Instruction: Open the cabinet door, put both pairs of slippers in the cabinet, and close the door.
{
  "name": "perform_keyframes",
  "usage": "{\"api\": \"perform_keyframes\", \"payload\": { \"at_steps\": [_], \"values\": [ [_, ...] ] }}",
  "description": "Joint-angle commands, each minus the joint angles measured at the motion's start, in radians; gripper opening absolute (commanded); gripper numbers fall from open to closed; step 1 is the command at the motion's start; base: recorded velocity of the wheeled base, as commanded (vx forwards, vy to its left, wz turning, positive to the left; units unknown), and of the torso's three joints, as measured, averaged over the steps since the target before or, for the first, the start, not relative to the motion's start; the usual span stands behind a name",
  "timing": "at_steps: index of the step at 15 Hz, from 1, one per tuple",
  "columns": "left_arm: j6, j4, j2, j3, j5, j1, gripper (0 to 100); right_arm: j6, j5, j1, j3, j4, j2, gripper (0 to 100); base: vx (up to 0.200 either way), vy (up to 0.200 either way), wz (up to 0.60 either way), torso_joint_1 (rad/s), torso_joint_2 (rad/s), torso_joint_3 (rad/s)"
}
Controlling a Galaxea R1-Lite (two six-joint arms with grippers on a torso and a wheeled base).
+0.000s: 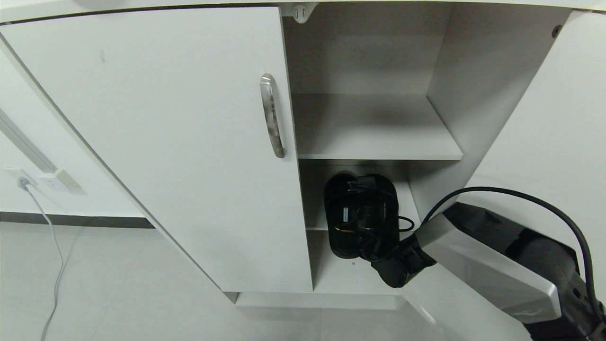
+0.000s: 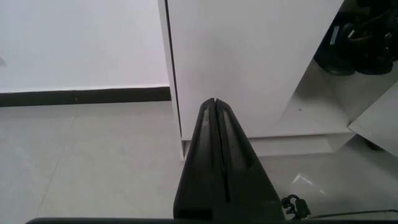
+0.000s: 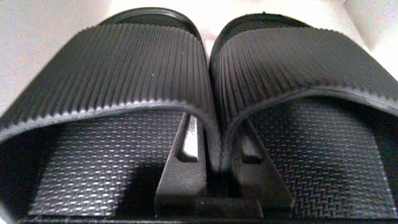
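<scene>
A pair of black ribbed slippers [image 1: 352, 215] sits side by side inside the cabinet's lower compartment [image 1: 341, 277], under the bare upper shelf [image 1: 378, 139]. My right gripper [image 3: 217, 165] reaches into that compartment and is shut on the two inner strap edges of the slippers [image 3: 112, 68], pinching them together. I cannot tell whether the slippers touch the compartment floor. The right door [image 1: 544, 132] stands open; the left door [image 1: 165, 142] with its metal handle [image 1: 272, 116] is shut. My left gripper [image 2: 214, 104] is shut and holds nothing, low over the floor before the left door. The slippers [image 2: 357, 43] show beyond it.
A wall socket [image 1: 23, 182] with a grey cable [image 1: 54, 255] running down to the tiled floor [image 1: 118, 293] is at the left. The open door edge stands close beside my right arm.
</scene>
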Motion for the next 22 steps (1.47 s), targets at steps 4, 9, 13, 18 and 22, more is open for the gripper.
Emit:
{"api": "perform_keyframes", "payload": {
  "at_steps": [4,9,13,18,22],
  "values": [
    [0.0,0.0,0.001,0.0,0.0,0.0,0,0.0,0.001,-0.017,-0.139,0.088,0.048,0,0.0,0.0,0.0,0.0,0.0,0.0],
    [0.0,0.0,0.001,0.0,0.0,0.0,0,-0.001,0.0,-0.051,-0.281,0.164,0.077,0,0.0,0.0,0.0,0.0,0.0,0.0],
    [0.0,0.0,0.001,0.0,0.0,0.0,0,-0.001,0.001,-0.057,-0.292,0.167,0.078,0,0.0,0.0,0.0,0.0,0.0,0.0],
    [0.0,0.0,0.001,0.0,0.0,0.0,0,-0.001,0.0,-0.06,-0.3,0.167,0.094,100,0.0,0.0,0.0,0.0,0.0,0.0],
    [-0.001,0.0,0.001,0.0,0.0,0.0,0,-0.001,-0.005,-0.053,-0.221,0.163,0.062,100,0.0,0.0,0.0,0.0,0.0,0.0]
  ]
}}
